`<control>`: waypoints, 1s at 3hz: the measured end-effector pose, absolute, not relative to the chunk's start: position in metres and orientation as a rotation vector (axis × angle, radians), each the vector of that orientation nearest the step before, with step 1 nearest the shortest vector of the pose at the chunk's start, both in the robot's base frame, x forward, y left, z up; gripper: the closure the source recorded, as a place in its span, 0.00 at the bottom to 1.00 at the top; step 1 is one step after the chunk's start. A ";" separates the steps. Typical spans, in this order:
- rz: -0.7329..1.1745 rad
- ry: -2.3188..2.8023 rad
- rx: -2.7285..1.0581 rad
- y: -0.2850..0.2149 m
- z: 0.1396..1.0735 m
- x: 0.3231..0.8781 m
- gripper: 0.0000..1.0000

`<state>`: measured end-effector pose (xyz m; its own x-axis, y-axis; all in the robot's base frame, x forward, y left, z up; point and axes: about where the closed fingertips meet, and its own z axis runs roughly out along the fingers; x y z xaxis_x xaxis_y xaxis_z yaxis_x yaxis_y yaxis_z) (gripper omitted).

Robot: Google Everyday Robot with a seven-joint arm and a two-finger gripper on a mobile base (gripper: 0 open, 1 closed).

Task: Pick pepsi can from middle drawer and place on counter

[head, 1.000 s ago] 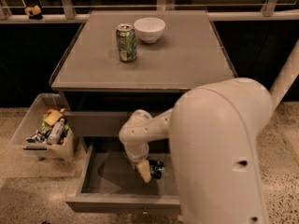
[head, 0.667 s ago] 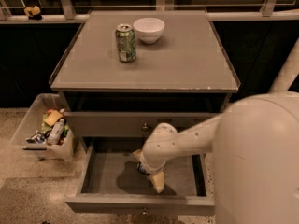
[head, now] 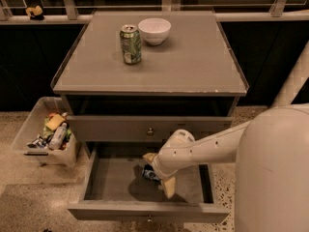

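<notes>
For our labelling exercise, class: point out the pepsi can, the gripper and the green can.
pepsi can [head: 149, 173]: camera view, dark side, in the middle drawer [head: 111, 180].
gripper [head: 159, 175]: camera view, midway between fingertips, down in that drawer at the can.
green can [head: 131, 45]: camera view, patterned side, on the counter [head: 193, 62].

Pepsi can [head: 149, 174] — mostly hidden behind hand [head: 158, 173] in drawer [head: 113, 180].

Hand [head: 160, 173] at pepsi can [head: 150, 174] in middle drawer [head: 116, 210]

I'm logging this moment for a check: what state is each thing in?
middle drawer: pulled open.
upper drawer: shut.
gripper: open, down in the middle drawer.
pepsi can: in the middle drawer, between the gripper's fingers.
green can: upright on the counter.
bowl: upright on the counter.
</notes>
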<state>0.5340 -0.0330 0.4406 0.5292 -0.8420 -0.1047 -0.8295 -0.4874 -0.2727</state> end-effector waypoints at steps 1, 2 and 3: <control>-0.031 1.406 -2.552 -0.036 0.418 0.533 0.00; 0.115 1.449 -2.644 -0.042 0.379 0.525 0.00; 0.166 1.382 -2.748 -0.052 0.373 0.515 0.00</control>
<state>0.5153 -0.0522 0.3730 0.5919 -0.7965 -0.1232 -0.8031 -0.5958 -0.0064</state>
